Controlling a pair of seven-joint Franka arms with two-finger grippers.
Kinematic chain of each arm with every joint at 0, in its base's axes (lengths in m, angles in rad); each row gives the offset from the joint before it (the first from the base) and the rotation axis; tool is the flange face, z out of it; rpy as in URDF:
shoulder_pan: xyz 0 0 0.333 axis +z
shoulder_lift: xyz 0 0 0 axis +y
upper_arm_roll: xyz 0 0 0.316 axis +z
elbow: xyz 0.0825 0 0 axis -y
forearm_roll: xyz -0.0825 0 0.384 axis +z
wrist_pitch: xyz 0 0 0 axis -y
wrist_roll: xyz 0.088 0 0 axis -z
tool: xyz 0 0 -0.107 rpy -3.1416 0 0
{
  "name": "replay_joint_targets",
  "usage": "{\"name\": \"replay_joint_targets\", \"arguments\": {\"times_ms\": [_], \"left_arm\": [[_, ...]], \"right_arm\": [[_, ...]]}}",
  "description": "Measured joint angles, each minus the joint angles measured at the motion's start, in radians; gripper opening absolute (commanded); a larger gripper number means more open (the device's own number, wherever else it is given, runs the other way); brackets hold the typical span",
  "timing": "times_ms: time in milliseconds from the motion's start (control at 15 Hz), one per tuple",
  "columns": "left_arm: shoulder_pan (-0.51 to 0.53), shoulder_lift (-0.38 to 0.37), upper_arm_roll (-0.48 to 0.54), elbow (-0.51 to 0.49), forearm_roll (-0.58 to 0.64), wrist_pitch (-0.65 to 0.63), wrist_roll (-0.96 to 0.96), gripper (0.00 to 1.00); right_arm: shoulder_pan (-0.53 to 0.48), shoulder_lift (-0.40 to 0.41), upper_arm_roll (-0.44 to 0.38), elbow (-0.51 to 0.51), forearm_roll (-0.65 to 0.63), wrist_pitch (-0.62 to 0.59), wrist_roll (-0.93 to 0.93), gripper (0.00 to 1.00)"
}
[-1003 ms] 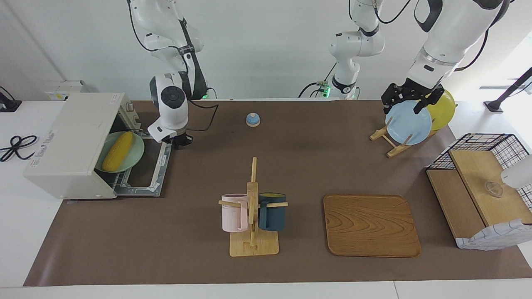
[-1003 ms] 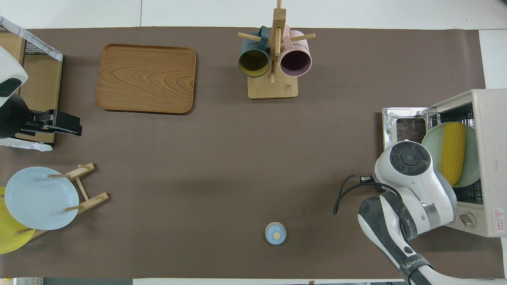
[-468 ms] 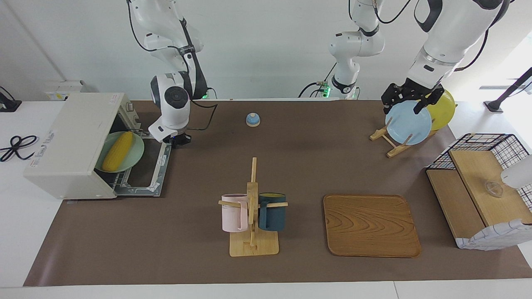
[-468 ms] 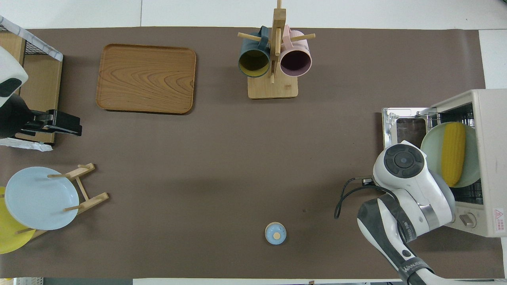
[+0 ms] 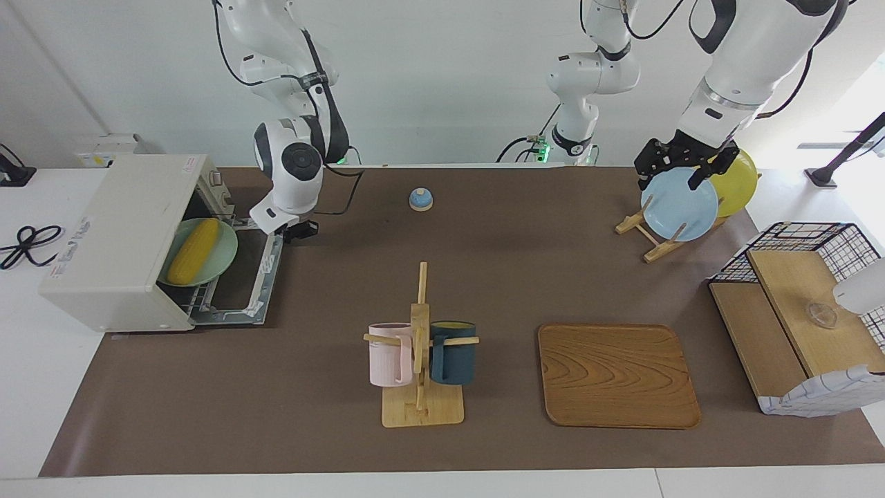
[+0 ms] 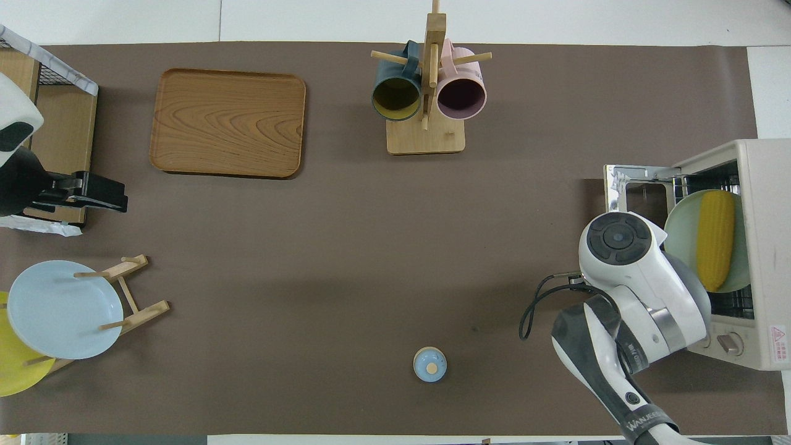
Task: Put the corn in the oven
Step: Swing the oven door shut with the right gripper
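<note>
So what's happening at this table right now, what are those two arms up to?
The corn lies on a pale green plate sitting on the rack of the oven, whose door hangs open. The right gripper, shut and holding nothing, is at the door's edge nearest the robots. The left gripper waits, open, over the space beside a blue plate in a wooden rack at its own end of the table. The door is not yet closed.

Corn (image 5: 194,251) lay on pale green plate (image 5: 220,257) on oven (image 5: 117,242) rack, door partly raised. Right gripper (image 5: 299,232), fingertips together, at door's edge. Left gripper (image 5: 681,168) spread over space beside blue plate (image 5: 679,207).
</note>
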Motion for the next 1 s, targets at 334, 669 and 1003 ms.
{"name": "replay_joint_targets", "arguments": {"times_ms": [334, 669, 1003], "left_arm": [[0.0, 0.0, 0.0, 0.0, 0.0, 0.0, 0.0, 1.0], [0.0, 0.0, 0.0, 0.0, 0.0, 0.0, 0.0, 1.0], [0.0, 0.0, 0.0, 0.0, 0.0, 0.0, 0.0, 1.0]], "right_arm": [[-0.019, -0.032, -0.012, 0.101, -0.026, -0.159, -0.126, 0.0], [-0.057, -0.079, -0.03, 0.146, -0.032, -0.237, -0.267, 0.0], [-0.165, -0.112, -0.039, 0.179, -0.034, -0.263, -0.455, 0.0]]}}
